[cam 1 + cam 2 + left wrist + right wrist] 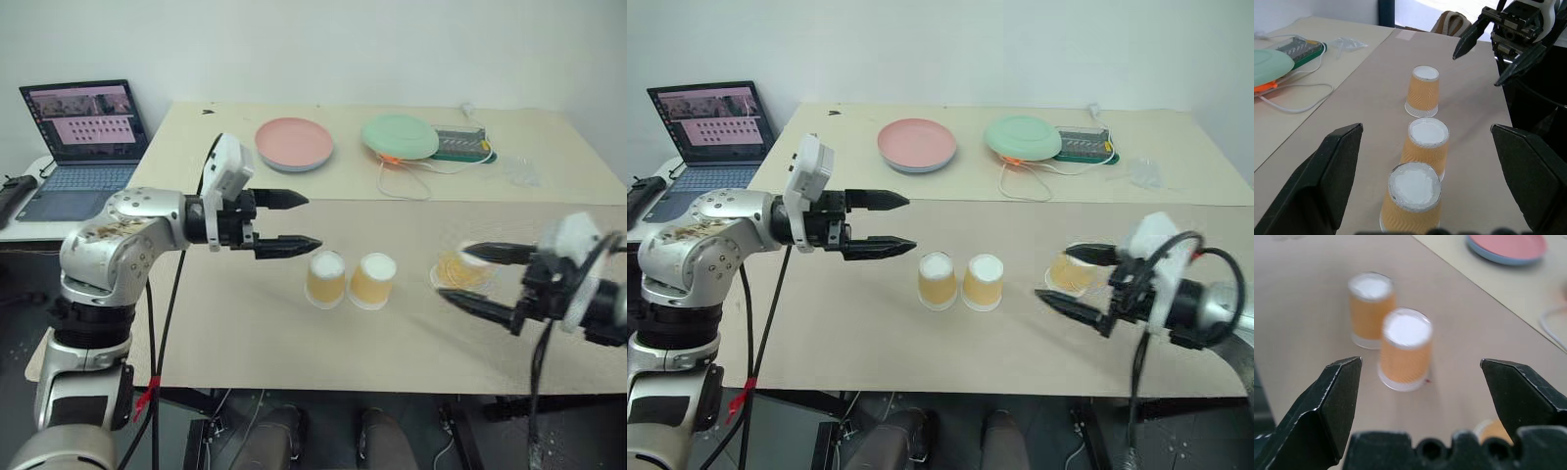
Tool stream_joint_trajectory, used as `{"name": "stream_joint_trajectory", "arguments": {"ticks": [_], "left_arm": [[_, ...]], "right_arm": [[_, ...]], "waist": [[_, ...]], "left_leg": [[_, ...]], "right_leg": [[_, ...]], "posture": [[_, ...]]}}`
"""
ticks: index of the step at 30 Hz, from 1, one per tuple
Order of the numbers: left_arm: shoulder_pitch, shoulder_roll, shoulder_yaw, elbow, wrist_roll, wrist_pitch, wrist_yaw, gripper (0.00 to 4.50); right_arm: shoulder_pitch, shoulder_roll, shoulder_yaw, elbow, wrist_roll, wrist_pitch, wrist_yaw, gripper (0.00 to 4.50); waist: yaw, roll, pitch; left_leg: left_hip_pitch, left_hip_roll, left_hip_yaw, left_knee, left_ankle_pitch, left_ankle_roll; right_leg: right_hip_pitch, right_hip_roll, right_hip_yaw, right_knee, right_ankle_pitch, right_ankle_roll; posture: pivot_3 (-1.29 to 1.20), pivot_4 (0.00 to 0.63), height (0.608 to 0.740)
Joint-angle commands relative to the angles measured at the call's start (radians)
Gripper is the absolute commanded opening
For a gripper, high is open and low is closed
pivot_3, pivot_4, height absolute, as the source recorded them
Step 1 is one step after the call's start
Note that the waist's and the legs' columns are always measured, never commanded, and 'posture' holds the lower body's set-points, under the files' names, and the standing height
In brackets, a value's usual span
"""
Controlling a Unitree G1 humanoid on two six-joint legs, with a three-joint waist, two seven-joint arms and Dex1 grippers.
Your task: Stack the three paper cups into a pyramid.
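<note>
Three small tapered paper cups with tan-orange ribbed sides stand upside down on the beige table, white bases up, wide rims on the surface. Two sit at centre frame in the left eye view: the left cup (326,279) and the middle cup (373,281), just beside each other with rims nearly touching. The third cup (458,269) stands apart toward the right of the frame, partly behind the right gripper. Each cup's long axis runs vertically, narrow end up; none appears tilted.

The left gripper (284,221) hovers at left of centre, above and beside the left cup, its two black fingers spread wide with nothing between them. The right gripper (482,281) sits at right of frame, fingers also wide apart and empty, held well above the table and off to the side of the third cup.

The base pair looks set; the remaining step, as I judge it, is lifting the third cup onto the two bases. The risks: thin paper walls may crush or ovalise under a hard pinch; the cup could slip out along its taper; a finger sweeping in may knock over a light cup. If the base pair is nudged apart, the top cup would lack two supports and topple.

A pink round plate (294,143) and a green round plate (400,136) lie in the upper centre of frame, well clear.
</note>
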Motion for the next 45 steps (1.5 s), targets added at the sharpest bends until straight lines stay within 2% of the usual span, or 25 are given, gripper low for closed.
{"name": "stream_joint_trajectory", "arguments": {"ticks": [1,4,7,11,16,23,36,45], "left_arm": [[-0.006,0.017,0.01,-0.036,-0.02,0.004,0.003,4.48],[-0.007,0.028,-0.001,-0.04,-0.024,0.006,-0.011,4.48],[-0.025,0.035,-0.011,-0.038,-0.03,0.013,-0.026,4.48],[-0.035,0.04,-0.018,-0.032,-0.028,0.011,-0.037,4.48],[-0.042,0.044,-0.016,-0.043,-0.039,0.023,-0.03,4.48],[-0.035,0.055,-0.005,-0.076,-0.066,0.045,-0.01,4.48],[-0.02,0.064,0.012,-0.116,-0.098,0.062,0.039,4.48],[0.006,0.083,0.009,-0.127,-0.086,0.034,0.034,4.48]], "right_arm": [[0.08,0.031,-0.206,-0.067,0.015,0.045,-0.033,4.5],[0.166,0.068,-0.261,-0.111,0.007,0.068,-0.057,4.5],[0.206,0.092,-0.165,-0.105,-0.072,0.048,-0.111,4.5],[0.141,0.151,0.004,-0.068,-0.118,0.008,-0.173,4.5],[0.003,0.231,0.134,0.088,-0.209,-0.055,-0.248,4.5],[-0.102,0.255,0.183,0.218,-0.267,-0.105,-0.27,4.5],[-0.254,0.298,0.301,0.363,-0.349,-0.165,-0.28,4.5],[-0.343,0.333,0.331,0.469,-0.38,-0.198,-0.288,4.5]], "waist": [[0.002,0.0,0.0],[0.001,0.0,0.0],[-0.006,0.0,0.0],[-0.015,0.0,-0.001],[-0.017,0.0,-0.001],[-0.012,0.0,0.0],[-0.017,0.0,0.0],[-0.016,0.0,0.0]], "left_leg": [[0.0,0.0,0.0,0.0,0.0,0.0],[0.0,0.0,0.0,0.0,0.0,0.0],[0.001,0.001,0.001,0.0,0.0,0.0],[0.002,0.002,0.001,0.0,0.0,0.0],[0.002,0.003,0.002,0.0,0.0,0.0],[0.001,0.002,0.001,0.0,0.0,0.0],[0.002,0.004,0.002,0.0,0.0,-0.001],[0.002,0.004,0.002,0.0,0.001,-0.001]], "right_leg": [[0.0,0.0,0.0,0.0,0.0,0.0],[0.001,0.0,0.0,0.0,0.0,0.0],[0.002,0.001,0.001,-0.001,-0.002,0.003],[0.003,0.0,0.0,-0.001,-0.002,0.004],[0.002,0.001,0.001,-0.001,-0.002,0.003],[0.0,0.003,0.002,0.0,0.002,-0.003],[-0.001,0.007,0.004,0.0,0.002,-0.004],[-0.001,0.007,0.005,0.0,0.002,-0.005]], "posture": [[0.0,0.15,0.715],[0.0,0.15,0.715],[0.0,0.15,0.715],[0.0,0.15,0.715],[0.0,0.15,0.715],[0.0,0.15,0.715],[0.0,0.15,0.715],[0.0,0.15,0.715]]}}
